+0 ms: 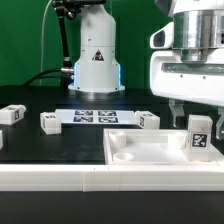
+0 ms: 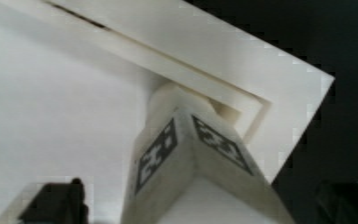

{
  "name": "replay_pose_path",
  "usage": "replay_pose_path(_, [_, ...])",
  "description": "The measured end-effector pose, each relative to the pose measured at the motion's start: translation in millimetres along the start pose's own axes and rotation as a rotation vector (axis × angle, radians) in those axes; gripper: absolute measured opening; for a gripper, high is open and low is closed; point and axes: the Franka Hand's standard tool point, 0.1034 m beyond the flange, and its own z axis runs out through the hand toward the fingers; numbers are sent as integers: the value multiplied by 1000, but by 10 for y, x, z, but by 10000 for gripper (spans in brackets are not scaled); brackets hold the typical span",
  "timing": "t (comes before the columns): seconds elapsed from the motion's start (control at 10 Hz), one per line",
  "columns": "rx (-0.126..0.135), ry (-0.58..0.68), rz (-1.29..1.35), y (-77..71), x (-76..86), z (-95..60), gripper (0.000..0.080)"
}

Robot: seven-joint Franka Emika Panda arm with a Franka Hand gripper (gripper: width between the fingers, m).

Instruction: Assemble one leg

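A leg (image 1: 200,135), a small white post with black-and-white tags, stands upright in the near right corner of the large white panel (image 1: 140,152). My gripper (image 1: 198,108) hangs just above it, open. In the wrist view the leg (image 2: 194,150) rises from the panel's recessed corner (image 2: 247,95). It sits between my two dark fingertips (image 2: 55,200), and there is a clear gap on each side. The fingers do not touch it. Three more legs lie on the black table: one (image 1: 12,115), another (image 1: 50,121) and a third (image 1: 148,120).
The marker board (image 1: 95,116) lies flat on the table behind the panel. The robot base (image 1: 95,55) stands at the back with cables at the exterior view's left. The black table edge shows beyond the panel's corner (image 2: 318,60).
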Motion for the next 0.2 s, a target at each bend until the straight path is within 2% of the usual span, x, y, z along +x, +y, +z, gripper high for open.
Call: replay_pose_path(0.2, [0, -1, -14, 1, 1, 1, 649])
